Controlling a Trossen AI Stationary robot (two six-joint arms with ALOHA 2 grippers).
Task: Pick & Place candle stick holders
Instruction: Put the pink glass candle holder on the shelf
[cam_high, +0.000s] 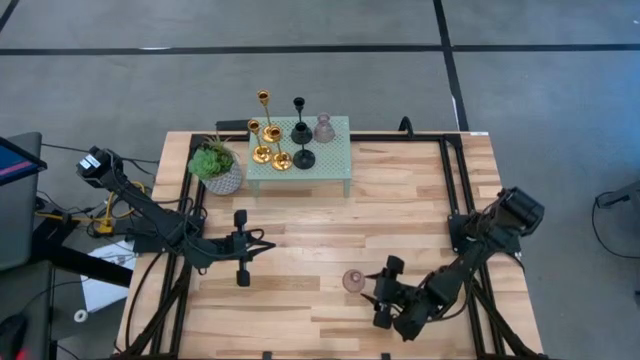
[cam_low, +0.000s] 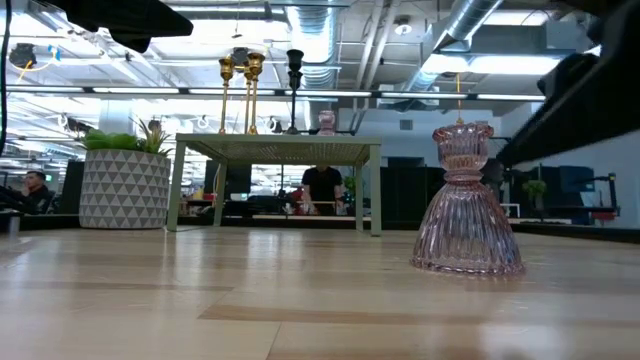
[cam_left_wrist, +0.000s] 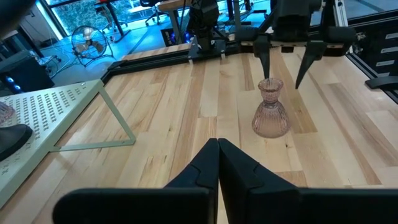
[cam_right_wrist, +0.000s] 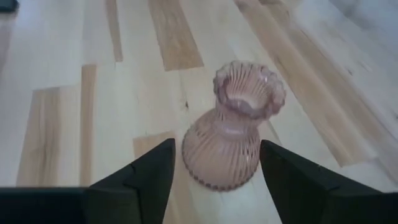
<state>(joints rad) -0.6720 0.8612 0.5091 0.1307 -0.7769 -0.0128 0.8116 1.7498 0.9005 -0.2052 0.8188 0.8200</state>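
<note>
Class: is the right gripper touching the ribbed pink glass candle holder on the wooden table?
Apart. The right wrist view shows the right gripper open, table visible between each finger and the pink holder.

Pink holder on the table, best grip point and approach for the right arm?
Grip the narrow waist of the pink holder, just under its flared rim. It stands upright, clear of the shelf, and the open right gripper already faces it, so come in level from that side and bracket the neck.
</note>
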